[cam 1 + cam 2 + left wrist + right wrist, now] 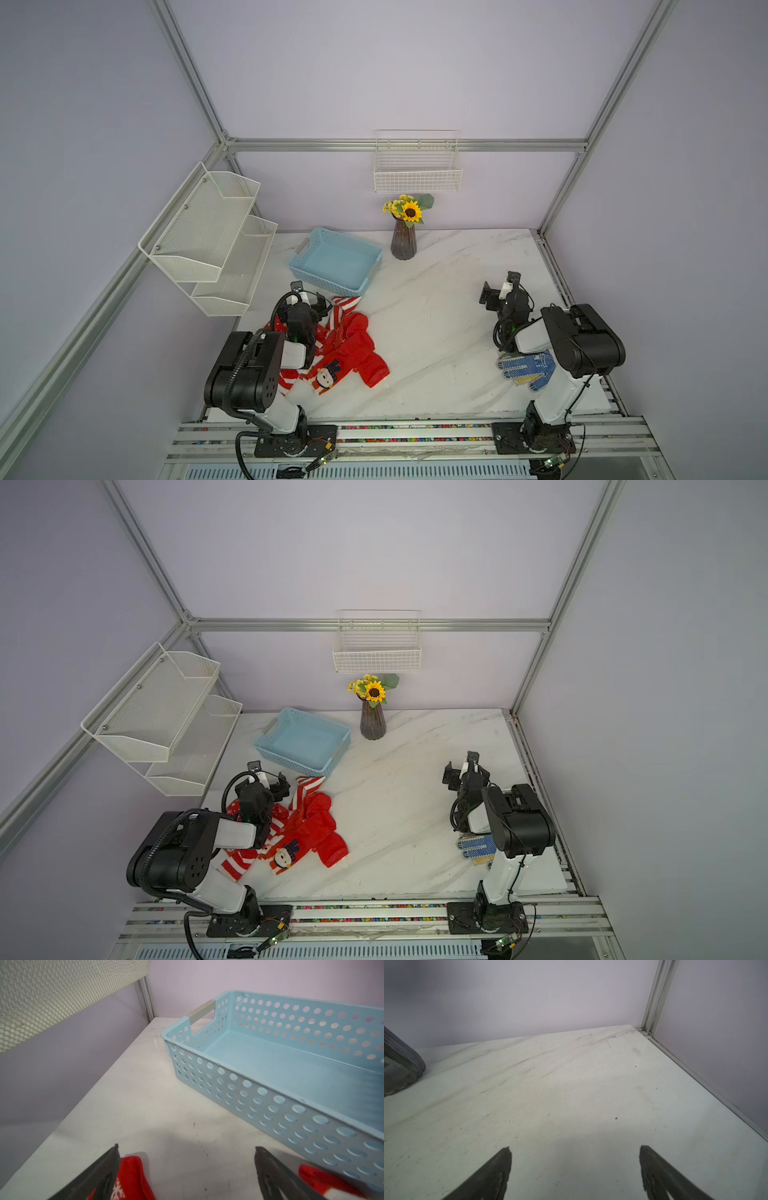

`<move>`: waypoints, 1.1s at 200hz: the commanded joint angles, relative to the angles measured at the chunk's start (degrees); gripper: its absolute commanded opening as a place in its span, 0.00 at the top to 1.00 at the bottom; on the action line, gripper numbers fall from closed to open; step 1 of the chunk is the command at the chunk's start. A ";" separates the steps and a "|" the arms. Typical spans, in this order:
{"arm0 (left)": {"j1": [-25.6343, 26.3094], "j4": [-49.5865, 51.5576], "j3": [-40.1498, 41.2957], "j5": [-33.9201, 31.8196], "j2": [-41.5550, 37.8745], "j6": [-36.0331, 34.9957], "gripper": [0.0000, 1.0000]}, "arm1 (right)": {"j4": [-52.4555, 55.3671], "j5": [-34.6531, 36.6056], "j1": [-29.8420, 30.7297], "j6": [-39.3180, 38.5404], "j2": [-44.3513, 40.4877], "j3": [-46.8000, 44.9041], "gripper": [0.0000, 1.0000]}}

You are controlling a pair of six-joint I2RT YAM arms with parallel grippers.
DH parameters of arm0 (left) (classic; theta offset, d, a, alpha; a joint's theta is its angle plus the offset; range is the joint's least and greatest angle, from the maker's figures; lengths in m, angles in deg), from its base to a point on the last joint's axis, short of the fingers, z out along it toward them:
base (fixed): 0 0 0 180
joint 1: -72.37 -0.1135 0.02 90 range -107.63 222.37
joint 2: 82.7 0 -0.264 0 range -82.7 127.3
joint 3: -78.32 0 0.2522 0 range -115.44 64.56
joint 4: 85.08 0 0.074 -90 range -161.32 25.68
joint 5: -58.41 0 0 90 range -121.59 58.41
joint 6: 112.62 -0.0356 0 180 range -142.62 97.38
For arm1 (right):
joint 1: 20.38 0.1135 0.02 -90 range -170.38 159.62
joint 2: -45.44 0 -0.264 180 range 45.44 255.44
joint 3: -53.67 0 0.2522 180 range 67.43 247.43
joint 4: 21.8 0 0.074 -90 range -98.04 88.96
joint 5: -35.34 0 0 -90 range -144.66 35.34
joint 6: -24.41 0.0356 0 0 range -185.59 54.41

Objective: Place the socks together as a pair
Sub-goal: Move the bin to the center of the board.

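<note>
Red Christmas socks [353, 345] are heaped right under the left gripper [187, 1148], jaws spread wide; right gripper [575, 1148] is spread too, parked over the marble tabletop [571, 1084].

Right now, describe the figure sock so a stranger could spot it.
On the marble table, find the blue basket at the back left. Red socks are heaped in front of it. The sock at the heap's near edge alone shows a white-faced figure in a dark hat.
</note>
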 commanded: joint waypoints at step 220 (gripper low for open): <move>1.44 38.99 -11.58 -8.31 -28.54 27.97 0.00 | 51.03 9.13 -0.14 21.41 -29.86 13.04 0.03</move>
